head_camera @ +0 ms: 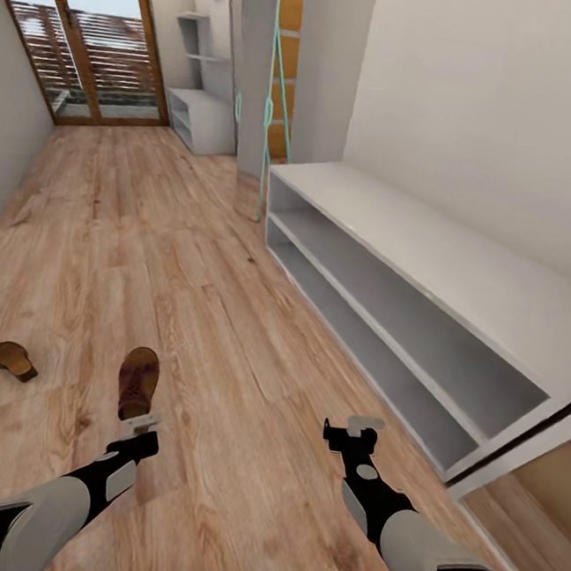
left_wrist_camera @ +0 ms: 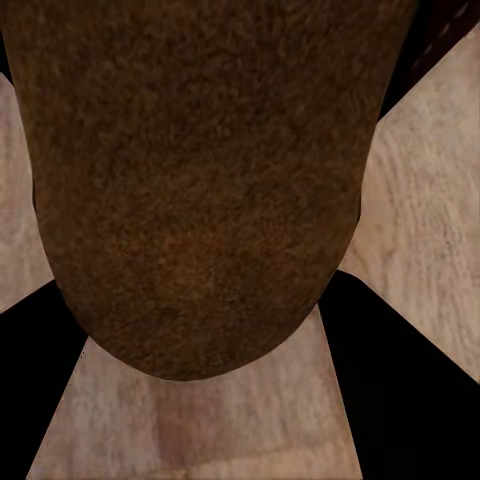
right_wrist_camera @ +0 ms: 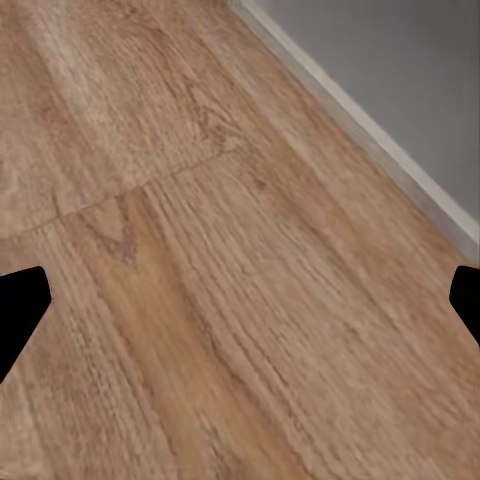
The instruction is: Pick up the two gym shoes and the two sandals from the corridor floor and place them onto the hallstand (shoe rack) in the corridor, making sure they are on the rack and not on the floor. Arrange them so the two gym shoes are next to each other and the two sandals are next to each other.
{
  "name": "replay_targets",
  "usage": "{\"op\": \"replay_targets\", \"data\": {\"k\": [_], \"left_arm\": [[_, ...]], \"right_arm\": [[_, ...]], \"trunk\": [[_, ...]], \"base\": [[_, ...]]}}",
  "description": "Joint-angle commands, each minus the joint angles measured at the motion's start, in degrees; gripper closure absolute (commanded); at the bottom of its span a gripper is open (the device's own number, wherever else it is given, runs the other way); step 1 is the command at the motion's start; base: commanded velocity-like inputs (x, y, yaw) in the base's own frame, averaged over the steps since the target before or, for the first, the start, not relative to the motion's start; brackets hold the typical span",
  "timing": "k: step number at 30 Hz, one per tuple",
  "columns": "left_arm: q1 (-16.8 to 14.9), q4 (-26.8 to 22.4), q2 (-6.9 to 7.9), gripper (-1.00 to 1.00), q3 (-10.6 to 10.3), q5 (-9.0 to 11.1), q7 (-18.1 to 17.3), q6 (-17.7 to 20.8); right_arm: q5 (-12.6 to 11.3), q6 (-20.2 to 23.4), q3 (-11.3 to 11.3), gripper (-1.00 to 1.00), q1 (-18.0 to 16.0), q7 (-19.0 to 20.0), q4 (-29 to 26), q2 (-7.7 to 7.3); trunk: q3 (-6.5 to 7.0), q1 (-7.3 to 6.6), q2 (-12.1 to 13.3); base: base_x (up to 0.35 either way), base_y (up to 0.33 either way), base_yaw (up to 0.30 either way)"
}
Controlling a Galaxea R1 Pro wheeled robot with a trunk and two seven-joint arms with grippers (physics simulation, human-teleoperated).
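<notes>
Floor [head_camera: 229,315], sandal [head_camera: 138,381] in left pincer [head_camera: 140,425]

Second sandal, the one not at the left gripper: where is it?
In the head view the second sandal lies on the corridor floor at far left, left of the sandal at the left gripper.

My head view is bright and even, with daylight coming from the glass door [head_camera: 100,43] far ahead. Shadows on the floor [head_camera: 211,313] are very soft. Lines bend at the edges. My left wrist view is blurred on the sandal [left_wrist_camera: 200,180].
</notes>
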Motion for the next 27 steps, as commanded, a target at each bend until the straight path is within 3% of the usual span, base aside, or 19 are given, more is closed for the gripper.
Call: {"op": "replay_targets", "data": {"k": [1, 9, 19, 27], "left_arm": [[0.0, 0.05, 0.02, 1.0, -0.03, 0.09, -0.05, -0.07], [0.0, 0.22, 0.11, 1.0, 0.0, 0.39, -0.01, -0.3], [0.0, 0.24, 0.18, 1.0, 0.0, 0.47, 0.02, -0.24], [0.0, 0.24, 0.38, 1.0, 0.0, 0.49, 0.02, -0.23]], "right_arm": [[0.0, 0.0, 0.0, -1.0, 0.0, 0.0, 0.0, 0.0], [0.0, -0.01, 0.02, -1.0, 0.0, 0.0, 0.94, 0.12], [0.01, -0.06, 0.02, -1.0, 0.0, 0.0, 1.5, 0.54], [0.01, -0.04, 0.01, -1.0, 0.0, 0.0, 1.64, 0.75]], "trunk": [[0.02, 0.0, 0.0], [0.22, 0.0, 0.0], [0.78, 0.0, 0.0], [1.34, 0.0, 0.0]], "base": [[0.207, -0.162, 0.281], [0.167, -0.233, 0.283], [0.03, -0.276, 0.246], [0.002, -0.049, 0.22]]}}
